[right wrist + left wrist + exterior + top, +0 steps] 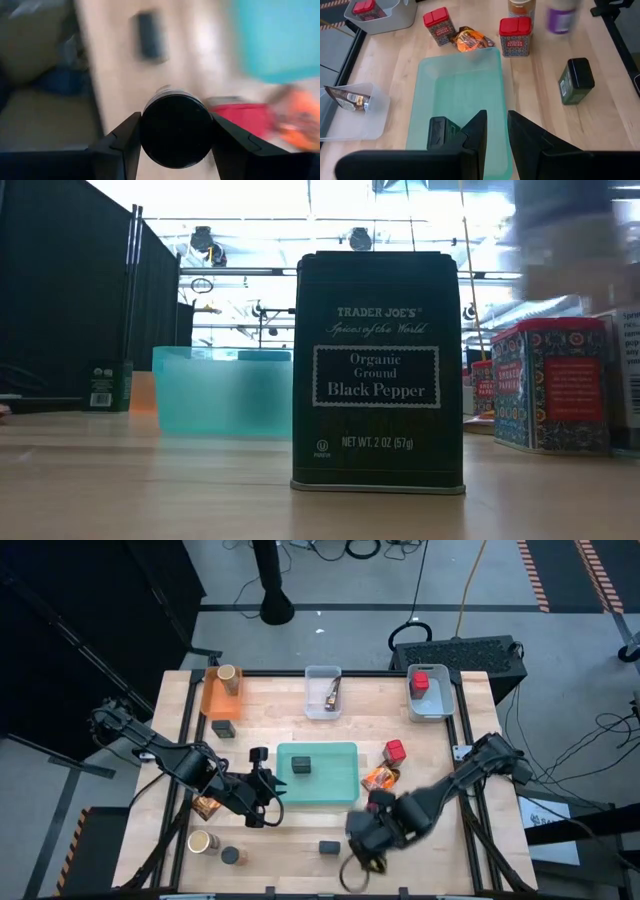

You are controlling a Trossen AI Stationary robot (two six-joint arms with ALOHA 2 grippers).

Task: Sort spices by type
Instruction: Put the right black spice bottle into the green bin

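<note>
My right gripper (175, 131) (365, 840) is shut on a round jar with a black lid (175, 132), near the table's front right of centre. My left gripper (506, 131) (272, 787) hangs by the left edge of the teal tray (335, 790), its fingers a narrow gap apart with nothing between them. A dark block (303, 766) lies in the tray. On the table stand a black pepper tin (378, 370) (329, 848), two red tins (515, 36) (437, 25), an orange packet (472, 39), a tan jar (203, 842) and a dark jar (231, 855). My right gripper pinches the jar between its two fingers, one on either side at the height of the black lid's rim (145, 125). The fingers come from above, pointing down. The jar sits upright with its lid toward the wrist camera. Its underside is hidden.
Three bins stand along the far edge: an orange one (212, 700) with a tan jar, a clear one (312, 705) with a packet, a bluish one (435, 708) with a red cube. A dark tin (224, 728) stands near the orange bin. A packet (205, 805) lies under my left arm.
</note>
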